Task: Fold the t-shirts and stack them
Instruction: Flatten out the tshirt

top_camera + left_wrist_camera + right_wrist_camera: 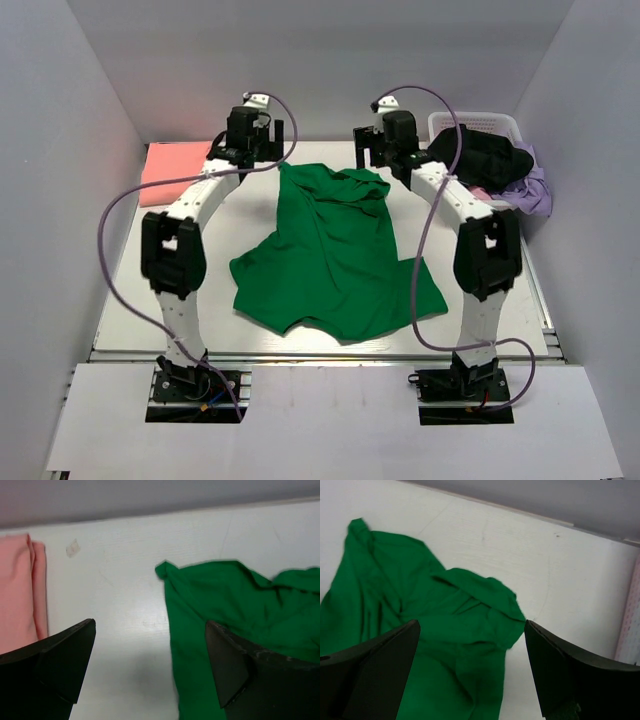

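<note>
**Garment position.** The bright green short-sleeved cloth t-shirt [335, 250] is lying rumpled and unfolded in the middle of the white bench [130, 290]. Its narrower, bunched end is pointing toward the far wall and its wider end is spreading toward the arm bases. The salmon-pink cloth shirt [175, 165] is sitting as a flat folded block at the far left corner of the bench, apart from the green t-shirt, with bare bench showing between them.

**Left arm.** The left arm [185, 230] is reaching to the far left corner of the green t-shirt. The left jaws are standing wide open and are holding nothing. In the left wrist view, one black finger [55, 665] is hanging over bare bench beside the pink shirt [17, 590], and the other is hanging over the edge of the green cloth [235, 610]. Whether that finger is touching the cloth cannot be told.

**Right arm.** The right arm [470, 230] is reaching to the far right corner of the green t-shirt. The right jaws are also standing wide open and gripping nothing, with creased green cloth [420, 615] lying below and between the fingers.

**Surroundings.** A white perforated plastic basket [480, 122] is sitting at the far right corner of the bench, carrying a black garment [480, 158] and a lilac cloth [535, 190] spilling over its side.
</note>
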Controlling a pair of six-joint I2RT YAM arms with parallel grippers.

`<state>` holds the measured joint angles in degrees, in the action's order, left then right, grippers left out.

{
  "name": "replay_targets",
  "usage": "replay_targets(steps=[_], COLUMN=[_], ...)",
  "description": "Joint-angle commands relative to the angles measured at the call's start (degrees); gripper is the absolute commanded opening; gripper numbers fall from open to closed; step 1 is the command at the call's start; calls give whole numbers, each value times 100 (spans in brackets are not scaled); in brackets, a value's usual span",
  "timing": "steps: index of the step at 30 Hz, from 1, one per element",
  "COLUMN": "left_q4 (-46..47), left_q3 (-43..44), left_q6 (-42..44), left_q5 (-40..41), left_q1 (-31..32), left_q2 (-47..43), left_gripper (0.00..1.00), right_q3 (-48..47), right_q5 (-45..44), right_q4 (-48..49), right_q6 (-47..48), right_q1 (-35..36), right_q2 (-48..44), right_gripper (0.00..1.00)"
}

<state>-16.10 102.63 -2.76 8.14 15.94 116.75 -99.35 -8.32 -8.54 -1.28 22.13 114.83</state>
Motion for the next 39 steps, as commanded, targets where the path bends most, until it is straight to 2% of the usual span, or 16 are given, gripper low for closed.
replay_targets(steps=[1,5,6,7,8,9,11,12,14,16,18,23,24,34,39], left_q4=[-358,-420,-421,-499,-561,-639,-1146,-1367,-1781,-1783,-1398,-852,-851,-385,-385], left_q3=[-827,-2297,-2570,-3086,-3326,-3511,-3916,-4135,-4425,-4917,-5417,-5973,-6043,-6141,-6027], left_q6=[-496,-1006,-1242,-1340,-1341,-1454,-1674,-2005,-2262,-2648,-2650,-2650,-2720,-2888,-3098], left_q5=[-67,169,170,170,83,21,178,344,688,741,741,583,783,838,917], left_q1=[23,75,75,75,75,75,75,128,128,50,49,49,49,49,49], left_q2=[-1203,-2383,-2585,-2770,-2928,-3165,-3290,-3342,-3483,-3771,-4018,-4379,-4380,-3537,-3063], left_gripper=[100,100,100,100,100,100,100,100,100,100,100,97,95,83,64], right_q3=[580,1663,2274,2480,2708,3320,3719,4261,4581,4969,5189,5531,5636,5900,6085], right_q5=[647,962,1016,1060,1095,1087,1130,1122,1157,1035,868,700,691,586,428], right_q4=[-219,-140,-122,-70,-43,1,79,124,89,-16,-209,-412,-360,-386,-438], right_q6=[-284,-514,-644,-759,-856,-1109,-1462,-1733,-1814,-1797,-1762,-1884,-1920,-1964,-2034], right_q1=[-7,-7,2,11,19,2,19,19,19,28,11,2,-7,2,-7], right_q2=[-924,-1725,-1857,-2285,-2428,-2708,-3236,-3351,-3755,-3897,-4064,-4197,-4223,-4302,-4162], right_gripper=[90,90,90,90,90,90,90,90,90,90,90,90,90,90,90])
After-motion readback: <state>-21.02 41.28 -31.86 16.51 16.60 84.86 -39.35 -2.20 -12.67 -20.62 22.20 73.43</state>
